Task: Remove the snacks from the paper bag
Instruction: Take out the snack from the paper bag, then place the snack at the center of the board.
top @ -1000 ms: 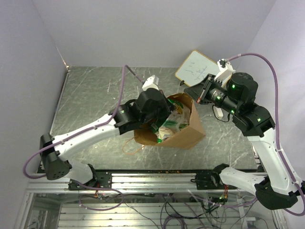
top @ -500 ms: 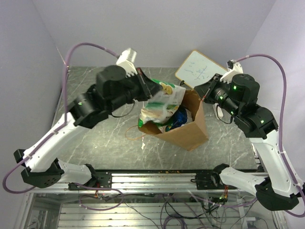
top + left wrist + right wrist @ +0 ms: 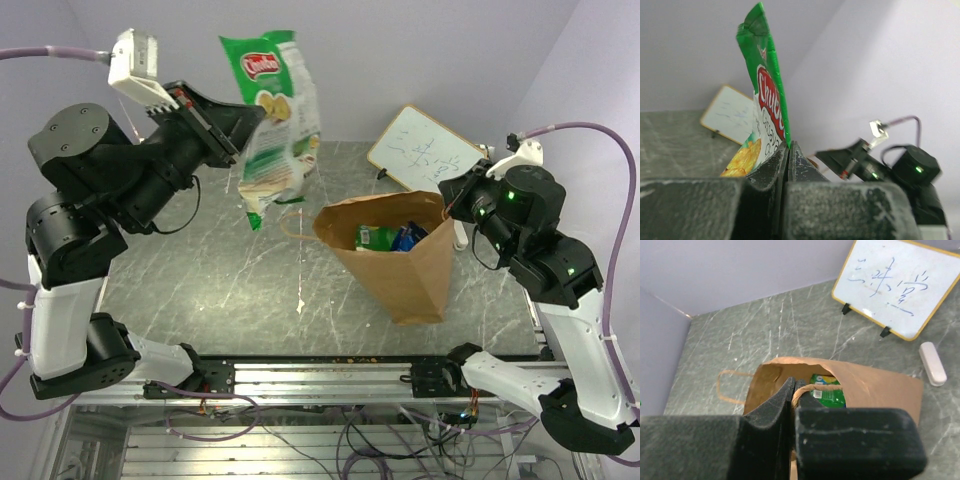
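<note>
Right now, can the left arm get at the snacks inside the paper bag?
Probably not yet: the left gripper is shut on a green packet high up. The paper bag itself stands open.

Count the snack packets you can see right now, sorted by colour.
Green: 2, the held green packet in the left gripper and the bagged green packet.
Blue: 1, the blue packet inside the paper bag.
Total: 3 in view; more may lie hidden deeper.
</note>
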`<state>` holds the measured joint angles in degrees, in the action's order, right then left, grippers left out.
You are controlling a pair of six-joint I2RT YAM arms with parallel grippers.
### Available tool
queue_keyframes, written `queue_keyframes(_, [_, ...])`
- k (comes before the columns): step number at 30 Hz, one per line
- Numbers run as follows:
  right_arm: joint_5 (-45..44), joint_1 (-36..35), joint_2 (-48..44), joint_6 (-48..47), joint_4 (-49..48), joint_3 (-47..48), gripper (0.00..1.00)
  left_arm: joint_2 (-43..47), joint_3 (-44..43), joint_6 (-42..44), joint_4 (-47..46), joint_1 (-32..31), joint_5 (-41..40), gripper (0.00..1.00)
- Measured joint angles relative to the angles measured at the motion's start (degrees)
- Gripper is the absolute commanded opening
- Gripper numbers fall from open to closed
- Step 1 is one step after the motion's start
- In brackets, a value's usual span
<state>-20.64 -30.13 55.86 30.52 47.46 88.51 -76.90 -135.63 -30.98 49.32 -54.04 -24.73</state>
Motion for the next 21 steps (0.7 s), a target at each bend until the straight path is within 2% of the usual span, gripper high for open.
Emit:
queue_keyframes(4, [-1.33,0.02,-0.07,-2.6,-0.02,0.42,0.0,-0.42,0.39,1.79,3.78,0.0,-11.96,0.07])
queue_keyframes(9, [-1.38,0.02,-0.22,-5.9,-0.66,0.42,0.0,0.0,8.24,3.08,5.49,1.75,-23.76,0.07])
queue_keyframes(13, [-0.17,0.02,-0.42,-8.96,-1.4,0.26,0.0,-0.55,14.47,2.99,6.14,8.02,-25.62,0.07])
queue_keyframes(21, [1.81,0.02,-0.85,-17.14,-5.05,-2.36,0.0,-1.42,33.24,1.6,4.31,25.88,-22.64,0.07])
